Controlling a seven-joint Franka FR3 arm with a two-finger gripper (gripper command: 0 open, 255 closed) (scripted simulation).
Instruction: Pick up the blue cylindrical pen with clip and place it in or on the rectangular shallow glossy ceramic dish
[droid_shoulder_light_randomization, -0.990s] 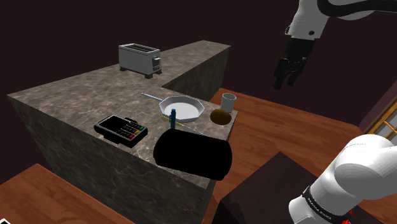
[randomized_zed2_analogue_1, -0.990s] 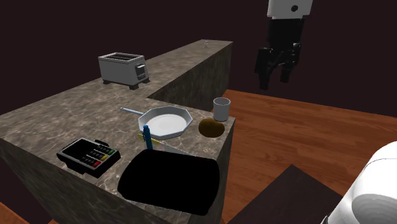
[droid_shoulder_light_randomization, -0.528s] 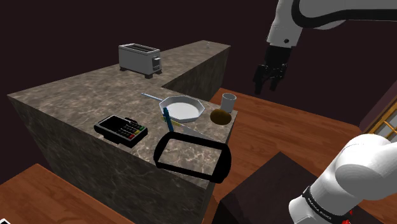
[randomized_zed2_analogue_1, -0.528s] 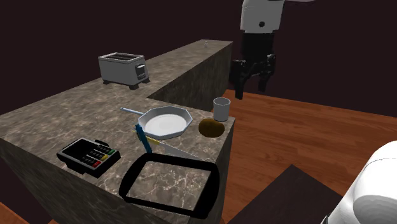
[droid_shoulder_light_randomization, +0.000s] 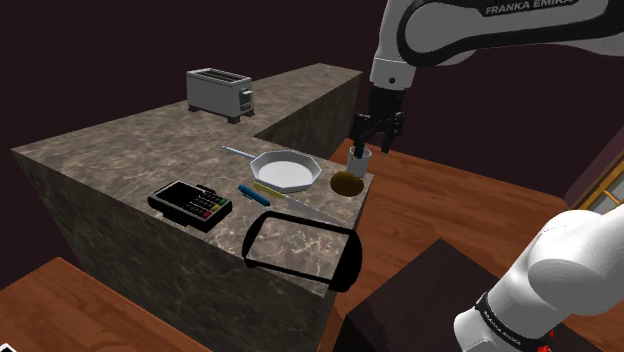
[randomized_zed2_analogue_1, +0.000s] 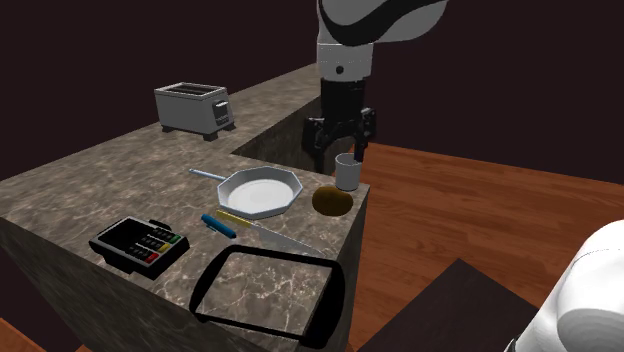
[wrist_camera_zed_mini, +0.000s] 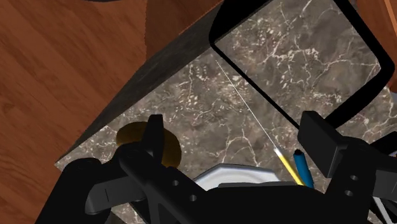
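Counter (droid_shoulder_light_randomization: 120, 150) carries one blue pen (droid_shoulder_light_randomization: 249, 192), one black-rimmed dish (droid_shoulder_light_randomization: 350, 262) (two fingers (wrist_camera_zed_mini: 321, 143) parted).

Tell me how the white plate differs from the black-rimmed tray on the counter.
The plate is white and eight-sided; the tray is rectangular with rounded corners and a black rim. The plate's middle is solid white, while the marble pattern of the counter shows inside the tray. The tray covers more of the counter. Both lie flat and hold nothing.

An L-shaped desk (droid_shoulder_light_randomization: 110, 155) of veined grey-brown stone is set on a reddish plank floor (droid_shoulder_light_randomization: 450, 205). Dim maroon walls (droid_shoulder_light_randomization: 100, 40) are seen behind, and a pale lattice frame (droid_shoulder_light_randomization: 606, 203) at the shoulder view's right edge.
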